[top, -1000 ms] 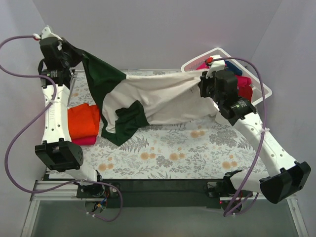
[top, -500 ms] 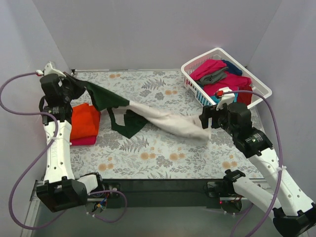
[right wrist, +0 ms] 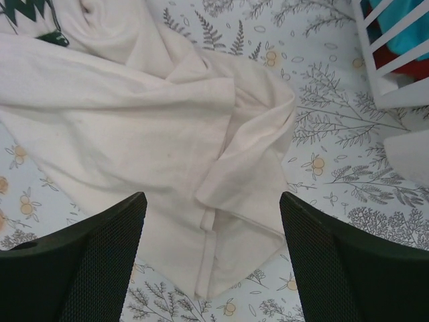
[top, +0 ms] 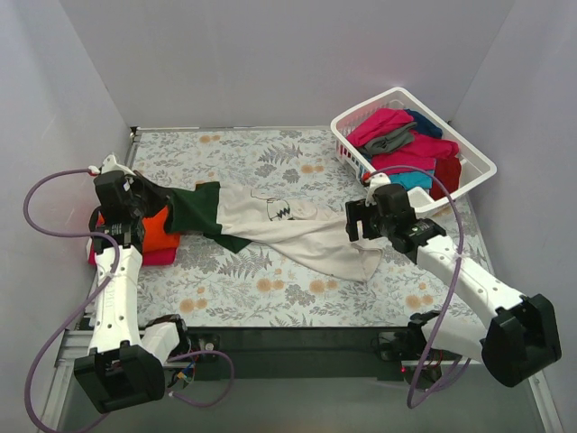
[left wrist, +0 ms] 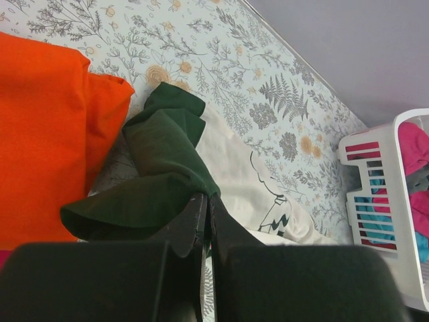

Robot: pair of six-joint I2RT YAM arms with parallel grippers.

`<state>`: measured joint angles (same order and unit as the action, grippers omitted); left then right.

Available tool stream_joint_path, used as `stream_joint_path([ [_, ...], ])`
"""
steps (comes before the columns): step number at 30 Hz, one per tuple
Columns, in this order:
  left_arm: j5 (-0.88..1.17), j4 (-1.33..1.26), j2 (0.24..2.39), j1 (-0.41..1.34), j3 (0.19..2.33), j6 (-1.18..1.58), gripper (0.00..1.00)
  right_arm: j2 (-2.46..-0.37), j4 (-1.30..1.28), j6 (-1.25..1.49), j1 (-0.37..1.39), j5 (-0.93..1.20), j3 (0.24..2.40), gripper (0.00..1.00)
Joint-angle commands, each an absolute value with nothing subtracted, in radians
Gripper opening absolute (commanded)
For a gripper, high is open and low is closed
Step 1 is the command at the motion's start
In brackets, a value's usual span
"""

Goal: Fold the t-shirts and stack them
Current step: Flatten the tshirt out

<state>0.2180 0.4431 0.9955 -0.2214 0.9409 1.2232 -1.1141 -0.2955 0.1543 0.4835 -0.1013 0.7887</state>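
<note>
Left arm (top: 115, 289): upright, wrist bent forward.
Left gripper (left wrist: 204, 221): jaws pinched together on the t-shirt (left wrist: 164, 161) sleeve.
Right arm (top: 460, 271): stretched out, seemingly low.
Right gripper (right wrist: 211, 201): pointing down, fingers spread wide, nothing between them.

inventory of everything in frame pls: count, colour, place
cream-white t-shirt: 1, cream with dark green sleeves and a face print, crumpled across the table centre
orange t-shirt: 1, orange, folded, table left
magenta t-shirt: 1, magenta, under the orange one
basket t-shirts: several, magenta, grey, navy, teal, dark red, piled in basket
basket: 1, white slatted, far right corner
table cover: 1, grey floral
left gripper: 1, black, shut on green sleeve
right gripper: 1, black, open over cream hem
</note>
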Motion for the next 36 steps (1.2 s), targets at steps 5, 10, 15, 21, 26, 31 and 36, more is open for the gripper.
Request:
stream_joint_path([
  [5,0.235,0.445,0.960,-0.225,0.920,1.187,0.00,-1.163,-0.213,0.172,0.483,-0.132,0.741,0.73],
  [10,0.245,0.442,0.963,-0.225,0.922,1.186,0.00,-1.235,-0.198,0.170,0.483,-0.141,0.715,0.72],
  [15,0.245,0.445,0.962,-0.225,0.917,1.183,0.00,-1.285,-0.143,0.166,0.485,-0.120,0.707,0.68],
  [21,0.245,0.445,0.962,-0.225,0.917,1.181,0.00,-1.380,-0.132,0.155,0.483,-0.107,0.722,0.51],
  [26,0.226,0.456,0.960,-0.224,0.925,1.175,0.00,-1.375,-0.158,0.141,0.483,-0.116,0.739,0.03],
  [31,0.190,0.466,0.954,-0.224,0.940,1.166,0.00,-1.220,-0.297,0.109,0.483,-0.324,0.830,0.01],
  [36,0.169,0.476,0.948,-0.225,0.946,1.161,0.00,-1.091,-0.385,0.081,0.462,-0.457,0.920,0.01],
])
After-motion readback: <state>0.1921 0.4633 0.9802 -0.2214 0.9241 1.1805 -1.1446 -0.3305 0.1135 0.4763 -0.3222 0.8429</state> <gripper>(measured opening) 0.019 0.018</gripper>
